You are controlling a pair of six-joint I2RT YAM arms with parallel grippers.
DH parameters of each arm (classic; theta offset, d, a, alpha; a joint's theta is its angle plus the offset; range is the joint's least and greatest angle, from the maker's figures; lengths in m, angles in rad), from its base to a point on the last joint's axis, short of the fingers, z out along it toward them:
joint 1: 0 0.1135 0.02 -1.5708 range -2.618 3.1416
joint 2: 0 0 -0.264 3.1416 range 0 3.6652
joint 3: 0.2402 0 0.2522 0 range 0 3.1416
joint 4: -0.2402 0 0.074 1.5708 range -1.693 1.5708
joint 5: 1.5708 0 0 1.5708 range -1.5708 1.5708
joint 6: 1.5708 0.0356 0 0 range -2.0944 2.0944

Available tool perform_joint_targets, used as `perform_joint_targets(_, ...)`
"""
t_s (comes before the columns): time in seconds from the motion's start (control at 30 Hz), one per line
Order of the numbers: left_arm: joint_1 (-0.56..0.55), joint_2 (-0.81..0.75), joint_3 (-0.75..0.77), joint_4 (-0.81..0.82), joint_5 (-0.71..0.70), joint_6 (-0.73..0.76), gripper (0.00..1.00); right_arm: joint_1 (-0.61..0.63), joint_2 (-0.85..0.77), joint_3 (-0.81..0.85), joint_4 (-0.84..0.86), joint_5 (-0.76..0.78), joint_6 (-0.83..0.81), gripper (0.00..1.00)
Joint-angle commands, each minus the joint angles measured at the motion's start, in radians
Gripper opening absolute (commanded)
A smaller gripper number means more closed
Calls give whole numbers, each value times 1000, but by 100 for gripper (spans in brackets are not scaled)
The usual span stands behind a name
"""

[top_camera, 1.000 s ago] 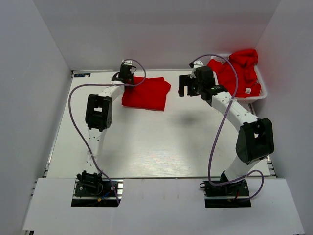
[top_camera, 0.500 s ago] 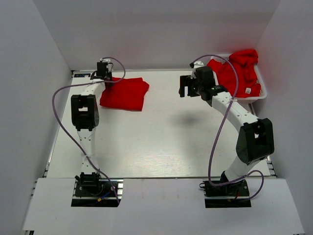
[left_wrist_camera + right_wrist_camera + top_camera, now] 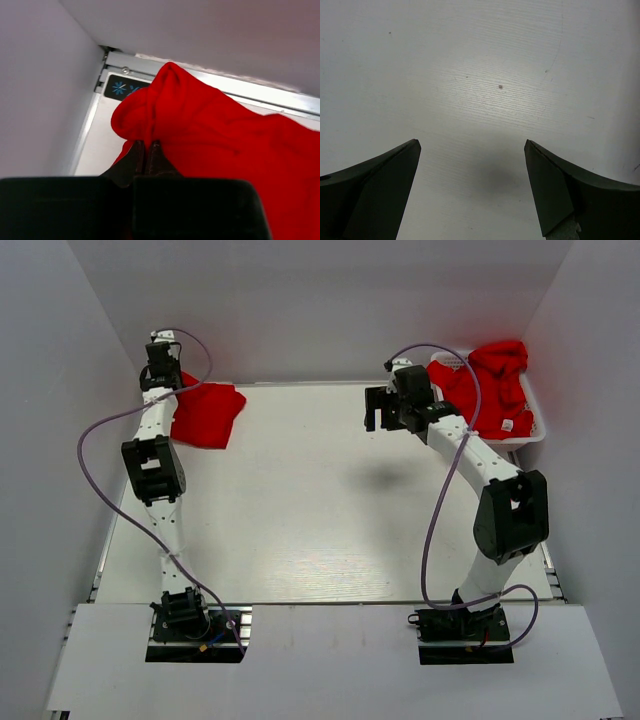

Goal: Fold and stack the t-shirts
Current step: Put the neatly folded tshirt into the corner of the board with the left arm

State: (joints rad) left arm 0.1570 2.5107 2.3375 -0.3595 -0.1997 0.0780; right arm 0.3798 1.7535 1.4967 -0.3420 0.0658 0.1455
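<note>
A folded red t-shirt (image 3: pixel 205 414) lies at the table's far left corner. My left gripper (image 3: pixel 160 375) is shut on its far edge; in the left wrist view the shut fingertips (image 3: pixel 147 146) pinch a bunched fold of the red t-shirt (image 3: pixel 220 135). More red t-shirts (image 3: pixel 490 385) lie heaped in the white basket (image 3: pixel 538 428) at the far right, one with a small white tag (image 3: pixel 508 424). My right gripper (image 3: pixel 378 410) is open and empty, above bare table left of the basket; its open fingers (image 3: pixel 380 185) frame the bare table.
White walls close in on the back and both sides. The left wall (image 3: pixel 40 90) and the table's metal back rim (image 3: pixel 240 87) are right beside the left gripper. A black label with blue marks (image 3: pixel 120 88) sits in that corner.
My left gripper has dragged the folded red t-shirt leftward from the back middle of the table into the far left corner. The right gripper has barely moved.
</note>
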Motion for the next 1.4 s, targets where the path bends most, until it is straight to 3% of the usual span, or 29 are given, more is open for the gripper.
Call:
perform_joint_targets(0.0,19,-1,28,19,-30,55,0,14,21,71,-26,19,-12,90)
perform_joint_targets(0.43,47,53,57,111,-136,97,1,-4,67,138,-60,5,5,90)
perform_joint_targets(0.47,47,53,57,122,-145,97,12,-2,70,142,-60,-1,3,90)
perform_joint_targets(0.5,47,53,57,122,-145,97,31,-5,70,149,-63,2,3,90)
perform_joint_targets(0.53,47,43,57,122,-130,88,76,1,75,152,-69,0,5,90)
perform_joint_targets(0.57,47,28,42,134,-130,88,100,1,80,158,-71,2,2,90)
perform_joint_targets(0.87,36,-59,22,102,0,20,100,1,58,139,-69,-20,5,90)
perform_joint_targets(1.03,12,-114,22,-36,118,-49,100,-2,12,80,-31,-34,9,90)
perform_joint_targets(1.2,-62,-272,-197,-59,200,-198,100,-7,-58,-35,43,-14,46,90)
perform_joint_targets(1.37,-268,-427,-450,-71,154,-288,100,-7,-81,-149,52,-40,109,90)
